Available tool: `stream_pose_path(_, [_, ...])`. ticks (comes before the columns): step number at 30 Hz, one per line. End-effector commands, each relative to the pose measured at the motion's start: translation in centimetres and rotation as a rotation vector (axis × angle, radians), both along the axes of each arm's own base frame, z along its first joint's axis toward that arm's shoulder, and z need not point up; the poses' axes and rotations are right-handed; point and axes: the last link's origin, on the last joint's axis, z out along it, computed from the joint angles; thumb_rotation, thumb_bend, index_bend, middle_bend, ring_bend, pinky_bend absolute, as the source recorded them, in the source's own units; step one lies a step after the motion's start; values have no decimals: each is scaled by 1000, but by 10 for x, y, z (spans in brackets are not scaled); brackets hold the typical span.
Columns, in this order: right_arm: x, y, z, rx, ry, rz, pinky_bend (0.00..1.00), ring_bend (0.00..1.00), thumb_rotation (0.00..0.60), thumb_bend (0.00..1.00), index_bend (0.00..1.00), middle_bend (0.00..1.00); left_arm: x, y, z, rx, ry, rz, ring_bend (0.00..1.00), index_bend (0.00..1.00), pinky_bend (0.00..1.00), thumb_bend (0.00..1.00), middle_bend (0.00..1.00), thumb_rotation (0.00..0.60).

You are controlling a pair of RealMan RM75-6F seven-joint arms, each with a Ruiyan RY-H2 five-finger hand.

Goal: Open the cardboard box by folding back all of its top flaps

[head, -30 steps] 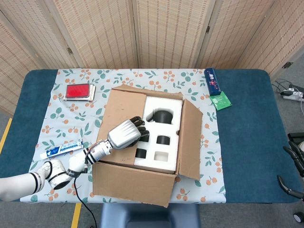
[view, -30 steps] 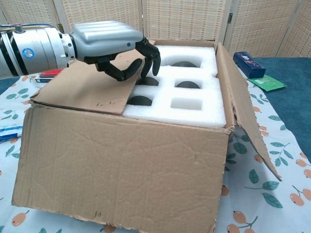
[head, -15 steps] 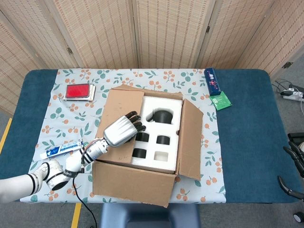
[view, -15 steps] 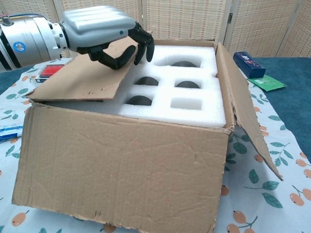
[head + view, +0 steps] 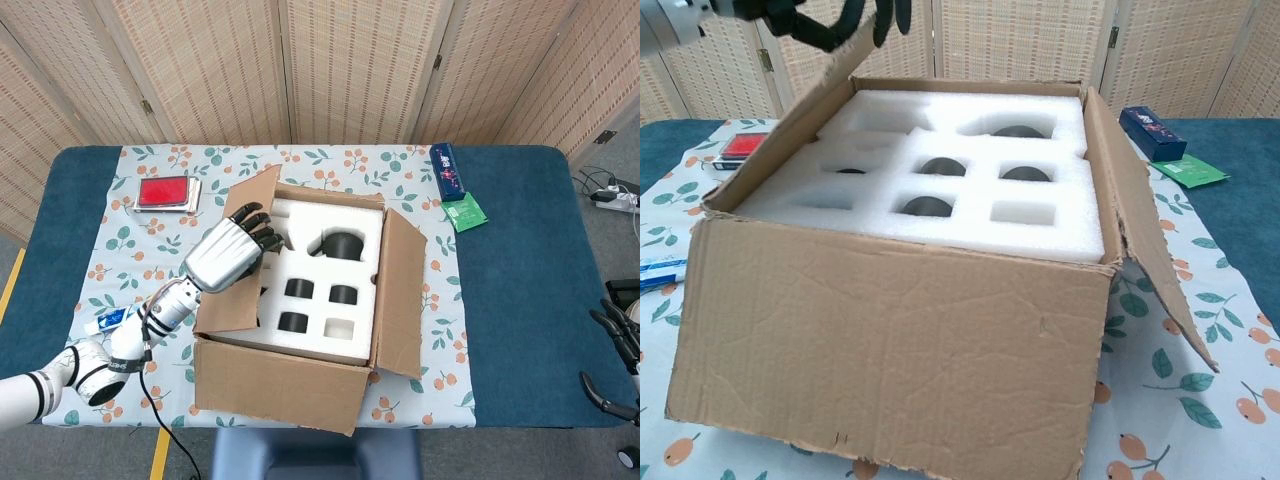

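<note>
Since 1 s ago the left hand [image 5: 225, 253] has swung outward w/ the left flap [image 5: 232, 270], which lay nearly flat over the foam and now stands close to upright; more cut-outs of the white foam insert [image 5: 322, 280] are uncovered. The brown cardboard box [image 5: 300, 310] itself hasn't shifted and sits mid-table on the floral tablecloth [image 5: 160, 215].

Left hand: silver back, black fingers [image 5: 845, 18] curled over the flap's top edge, gripping it; chest view shows the fingers and a bit of the arm at the frame's top. Right hand [image 5: 617, 335]: only dark fingertips show at the frame edge, well right of the box, holding nothing; can't tell if spread or curled.

Right flap [image 5: 400, 290] tilts outward, front flap [image 5: 280, 385] hangs down the box's front. Far flap not clearly visible.

Rel. to box: red flat case [image 5: 163, 192] to its far left; white-blue toothpaste tube [image 5: 125, 317] near left, partly under the left arm; dark blue slim carton [image 5: 447, 170] and green packet [image 5: 464, 212] to its far right.
</note>
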Motion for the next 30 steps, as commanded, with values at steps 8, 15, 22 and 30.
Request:
stream_pose_path(8, [2, -2, -8, 25, 7, 1, 124, 97, 264, 497, 17, 0, -19, 13, 32, 111, -1, 76, 320, 426, 183, 848, 554, 600])
stream_pose_path(15, [3, -4, -10, 28, 7, -5, 124, 96, 264, 497, 17, 0, -29, 17, 45, 132, -4, 105, 321, 430, 175, 850, 555, 600])
stream_pose_path(22, [2, -4, -9, 23, 8, -10, 124, 94, 264, 498, 17, 0, -37, 21, 64, 160, -37, 134, 321, 431, 175, 854, 555, 600])
stream_pose_path(30, [3, -1, -5, -3, 7, -10, 124, 95, 264, 498, 17, 0, -49, 23, 79, 176, -46, 166, 322, 432, 168, 856, 559, 600])
